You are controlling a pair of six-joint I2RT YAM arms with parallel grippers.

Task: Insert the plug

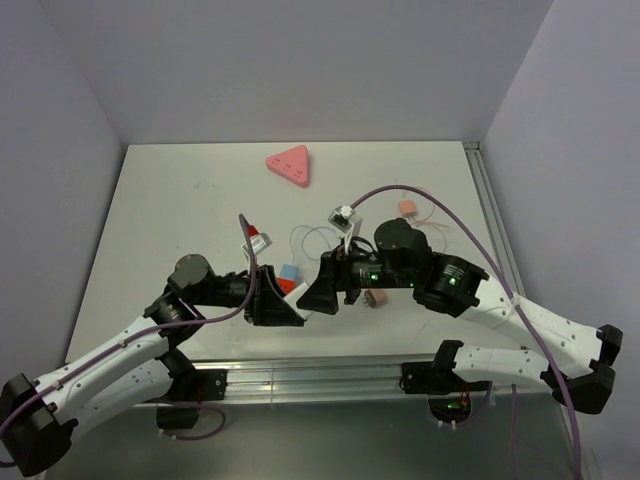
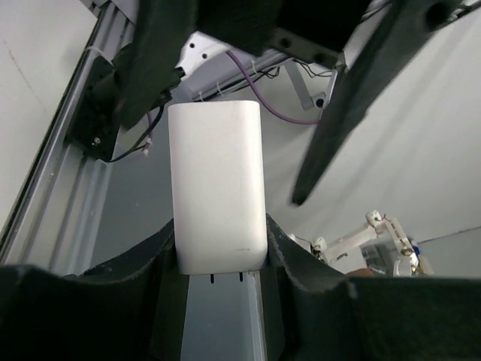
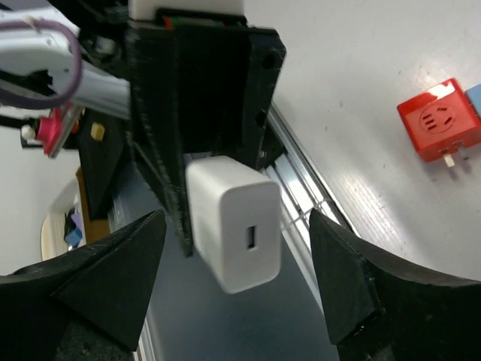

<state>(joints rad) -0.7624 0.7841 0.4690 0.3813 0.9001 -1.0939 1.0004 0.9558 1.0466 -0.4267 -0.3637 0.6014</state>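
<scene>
My left gripper (image 2: 219, 256) is shut on a white USB charger block (image 2: 216, 188), its two prongs pointing back between the fingers. In the right wrist view the charger (image 3: 234, 222) shows its USB port (image 3: 251, 238) facing my right gripper (image 3: 237, 286), which is open and empty, its fingertips wide on either side of the block and not touching it. In the top view the two grippers meet near the table's front edge, left (image 1: 278, 300) and right (image 1: 322, 290); the charger shows between them. A thin, pale looped cable lies behind them.
A red socket adapter (image 1: 290, 286) and a blue block (image 1: 289, 272) lie just behind the grippers; the adapter also shows in the right wrist view (image 3: 440, 120). A pink triangle (image 1: 290, 166) sits at the back. Small pink blocks (image 1: 407, 207) (image 1: 376, 298) lie to the right. The aluminium rail (image 1: 330, 372) runs along the front edge.
</scene>
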